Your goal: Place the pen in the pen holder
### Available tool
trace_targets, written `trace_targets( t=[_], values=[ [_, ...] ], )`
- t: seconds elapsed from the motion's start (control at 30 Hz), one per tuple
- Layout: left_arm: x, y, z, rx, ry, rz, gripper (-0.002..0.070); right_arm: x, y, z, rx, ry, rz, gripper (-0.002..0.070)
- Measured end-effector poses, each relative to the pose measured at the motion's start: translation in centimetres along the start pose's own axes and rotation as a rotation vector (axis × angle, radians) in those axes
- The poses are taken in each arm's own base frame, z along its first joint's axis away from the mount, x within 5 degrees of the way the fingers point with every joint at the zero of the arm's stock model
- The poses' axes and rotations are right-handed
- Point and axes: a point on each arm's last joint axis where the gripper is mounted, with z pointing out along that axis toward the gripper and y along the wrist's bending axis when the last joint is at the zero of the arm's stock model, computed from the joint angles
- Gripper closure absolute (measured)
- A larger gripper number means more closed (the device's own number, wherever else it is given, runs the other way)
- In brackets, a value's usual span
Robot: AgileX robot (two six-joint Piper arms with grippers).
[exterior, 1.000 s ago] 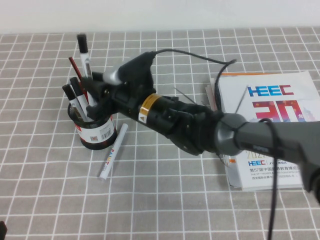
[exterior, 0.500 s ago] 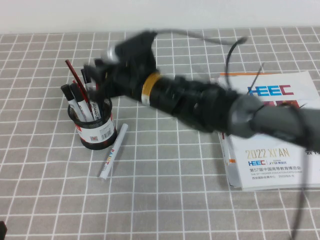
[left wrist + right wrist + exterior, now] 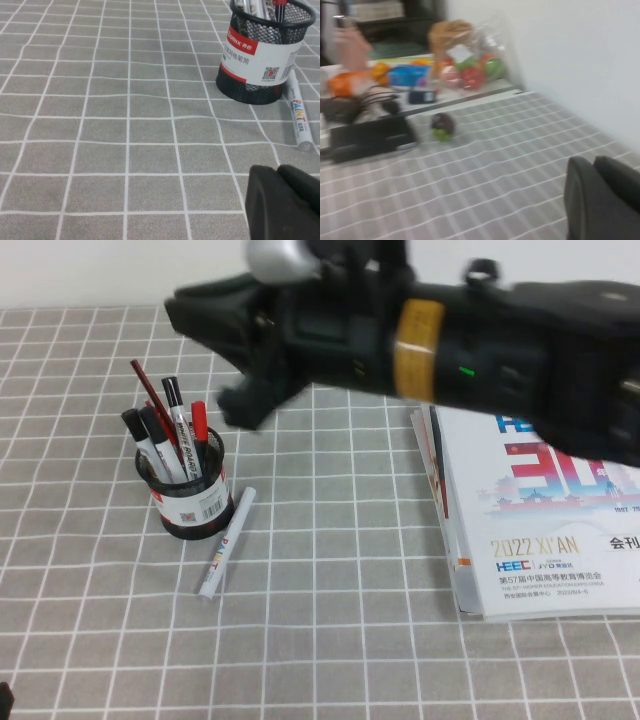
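Observation:
The black mesh pen holder [image 3: 192, 502] with its white label stands on the left of the table and also shows in the left wrist view [image 3: 260, 55]. The pen [image 3: 177, 428], black-capped with a silvery barrel, stands upright inside it among several other markers. My right gripper [image 3: 190, 315] is raised high above and behind the holder, shut and empty; it also shows in the right wrist view [image 3: 594, 164]. My left gripper [image 3: 277, 172] is shut and empty, low over the cloth in front of the holder.
A white PAINT marker [image 3: 225, 545] lies on the cloth just right of the holder, also in the left wrist view [image 3: 298, 117]. A stack of HEEC booklets [image 3: 540, 510] lies at the right. The right arm [image 3: 450, 335] spans the far side of the table.
The pen was held over the holder a second ago; it now stands inside it. My right gripper let go, lifted up and drew away from the holder.

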Motion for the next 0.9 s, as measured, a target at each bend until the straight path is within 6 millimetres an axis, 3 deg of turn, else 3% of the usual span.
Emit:
trace_targets(
  t=[0.17, 0.33, 0.57, 0.67, 0.9],
  values=[
    [0.0, 0.0, 0.0, 0.0, 0.0, 0.0, 0.0678, 0.0, 1.6, -3.2, -0.03, 0.026, -0.026, 0.0688],
    [0.0, 0.0, 0.0, 0.0, 0.0, 0.0, 0.0678, 0.0, 3.1, -5.6, -0.092, 0.068, -0.178, 0.0688],
    [0.0, 0.0, 0.0, 0.0, 0.0, 0.0, 0.0678, 2.3, 1.6, -8.2, -0.019, 0.143, -0.193, 0.0689],
    [0.0, 0.0, 0.0, 0.0, 0.0, 0.001, 0.0678, 2.7, 1.4, -10.5, 0.038, 0.144, -0.149, 0.0689],
    [0.0, 0.0, 0.0, 0.0, 0.0, 0.001, 0.0678, 1.2, 3.5, -19.0, 0.275, 0.005, -0.18, 0.0689]
  ],
)
